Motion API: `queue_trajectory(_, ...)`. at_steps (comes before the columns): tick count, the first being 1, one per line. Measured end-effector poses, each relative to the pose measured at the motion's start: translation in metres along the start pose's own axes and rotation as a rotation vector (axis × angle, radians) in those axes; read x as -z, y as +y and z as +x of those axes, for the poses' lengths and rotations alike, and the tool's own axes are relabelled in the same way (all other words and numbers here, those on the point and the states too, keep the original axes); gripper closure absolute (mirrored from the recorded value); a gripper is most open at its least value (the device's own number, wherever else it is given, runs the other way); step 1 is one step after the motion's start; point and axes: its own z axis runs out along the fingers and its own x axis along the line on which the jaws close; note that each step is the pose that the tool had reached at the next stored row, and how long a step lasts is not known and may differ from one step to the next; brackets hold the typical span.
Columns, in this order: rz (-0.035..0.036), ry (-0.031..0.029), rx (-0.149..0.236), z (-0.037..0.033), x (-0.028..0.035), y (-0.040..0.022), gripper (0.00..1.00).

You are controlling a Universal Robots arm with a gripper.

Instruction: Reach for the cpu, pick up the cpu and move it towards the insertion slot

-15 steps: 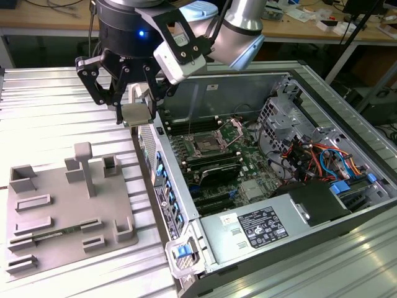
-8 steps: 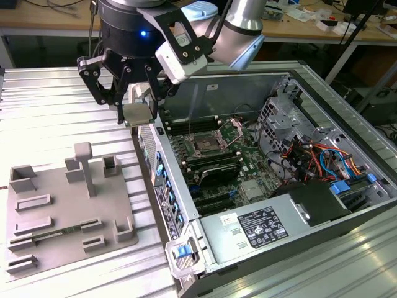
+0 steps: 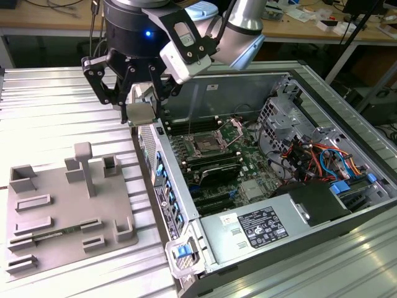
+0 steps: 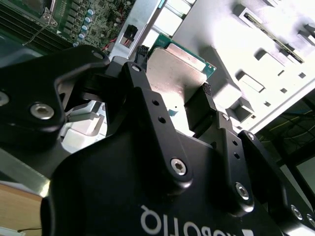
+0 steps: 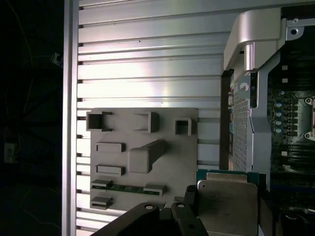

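Note:
The cpu (image 3: pixel 140 114), a small flat square chip with a pale metal top, hangs in the air with my gripper (image 3: pixel 141 109) shut on it. In the exterior view it is above the open computer case's wall on that view's left. The second wrist view has the cpu (image 4: pixel 174 66) clamped between two black fingertips (image 4: pixel 142 51), and the first wrist view has the cpu (image 5: pixel 229 204) beside the case edge. The insertion slot (image 3: pixel 205 146), a silver-framed socket with a dark centre, lies on the motherboard to the exterior view's right of the gripper and lower.
A gray plastic fixture plate (image 3: pixel 62 205) with raised blocks lies on the ribbed metal table (image 3: pixel 56 105), at the exterior view's left of the case. Inside the case (image 3: pixel 186 211) are black memory slots (image 3: pixel 214 164), coloured cables (image 3: pixel 313 161) and a labelled box (image 3: pixel 260 226).

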Motion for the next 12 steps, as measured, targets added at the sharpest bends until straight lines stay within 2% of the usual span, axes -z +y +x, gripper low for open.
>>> queue_trajectory(12, 0.0, 0.0, 0.0, -0.0029, -0.0001, -0.0001, 0.45)
